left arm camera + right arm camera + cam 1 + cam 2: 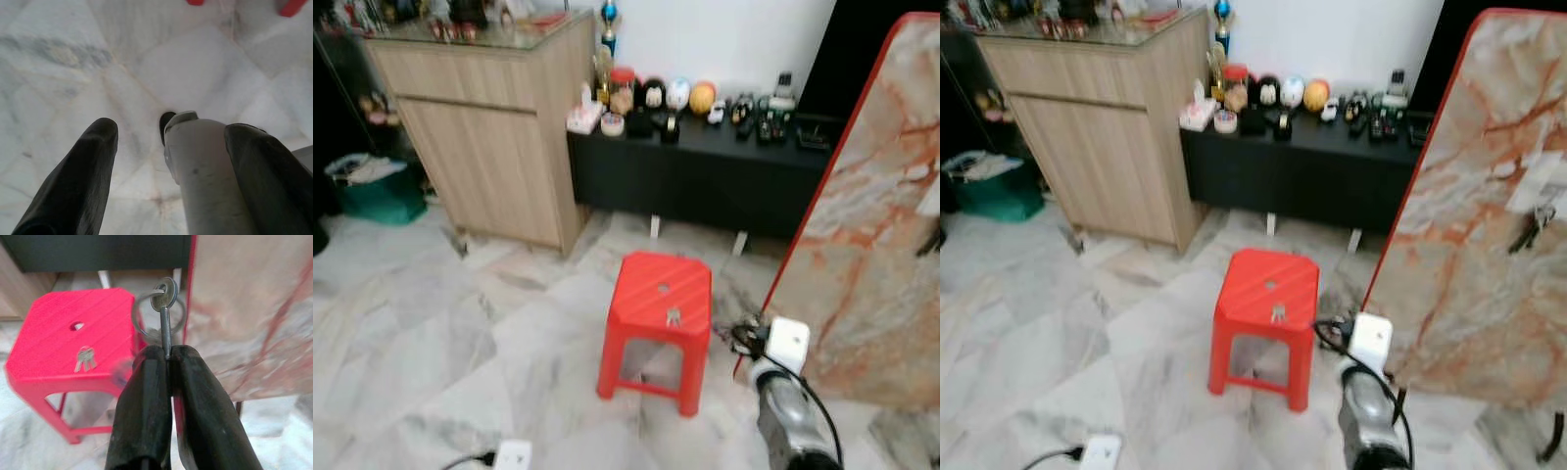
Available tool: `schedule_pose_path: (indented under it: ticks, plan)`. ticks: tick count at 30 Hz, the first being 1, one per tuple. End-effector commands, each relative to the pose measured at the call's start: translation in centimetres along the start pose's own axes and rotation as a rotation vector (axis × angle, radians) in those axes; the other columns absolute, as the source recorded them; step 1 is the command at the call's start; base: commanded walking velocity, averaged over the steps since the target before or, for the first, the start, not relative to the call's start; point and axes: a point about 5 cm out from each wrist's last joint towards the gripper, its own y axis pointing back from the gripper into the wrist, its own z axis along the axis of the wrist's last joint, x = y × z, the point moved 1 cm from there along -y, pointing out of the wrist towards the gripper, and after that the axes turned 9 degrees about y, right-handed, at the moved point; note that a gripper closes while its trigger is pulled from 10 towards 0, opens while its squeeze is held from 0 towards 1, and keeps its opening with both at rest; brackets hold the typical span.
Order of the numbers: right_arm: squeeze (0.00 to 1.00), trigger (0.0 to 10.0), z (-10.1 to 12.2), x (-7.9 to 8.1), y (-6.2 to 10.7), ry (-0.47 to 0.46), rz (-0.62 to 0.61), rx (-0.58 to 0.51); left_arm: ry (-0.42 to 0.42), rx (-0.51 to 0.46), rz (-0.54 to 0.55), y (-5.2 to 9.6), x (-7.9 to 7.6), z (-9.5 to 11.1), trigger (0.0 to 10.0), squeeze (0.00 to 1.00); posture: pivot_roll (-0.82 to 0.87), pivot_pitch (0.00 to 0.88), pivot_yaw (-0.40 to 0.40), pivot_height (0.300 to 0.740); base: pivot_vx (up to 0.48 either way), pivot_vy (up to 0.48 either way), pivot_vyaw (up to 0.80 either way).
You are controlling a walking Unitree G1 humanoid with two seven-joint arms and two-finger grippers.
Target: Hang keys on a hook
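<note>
Two sets of keys are showing here: one silver key on a metal ring (pixel 163 308) is standing pinched by its blade between the pressed-together black fingers of the right gripper (pixel 168 357), its head and ring sticking up just past the fingertips, while a second small bunch of silver keys (pixel 85 358) is lying on the top of the red plastic stool (pixel 658 294), beyond the jaws and well apart from them. A tall marble-patterned board with a red edge (pixel 1474 196) is leaning just beyond the held key, on the side of the jaws away from the stool. On that board's face, a dark bunch of keys (pixel 1531 228) is hanging below a pale patch; what is holding it is too small to tell. The left gripper (pixel 171 142) is hanging low over the white marble floor (pixel 73 58), its two black fingers spread wide and gripping nothing, with a silver part of the robot showing between them.
</note>
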Motion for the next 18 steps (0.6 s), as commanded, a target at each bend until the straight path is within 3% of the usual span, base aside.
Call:
schedule_pose_path:
  ticks: [1,18]
  plan:
    - [0.0,10.0,0.1,0.15,-0.09,-0.001,0.006,0.001,-0.011,0.023,0.016,0.13,0.75,-0.54,10.0,0.0,0.01,0.0,-0.046,0.74,0.0,-0.48,0.0]
    - [0.0,10.0,-0.15,0.01,-0.1,0.002,0.008,0.012,-0.016,0.018,-0.001,0.14,0.54,-0.54,10.0,0.0,0.01,0.0,-0.053,0.74,0.0,-0.48,0.0]
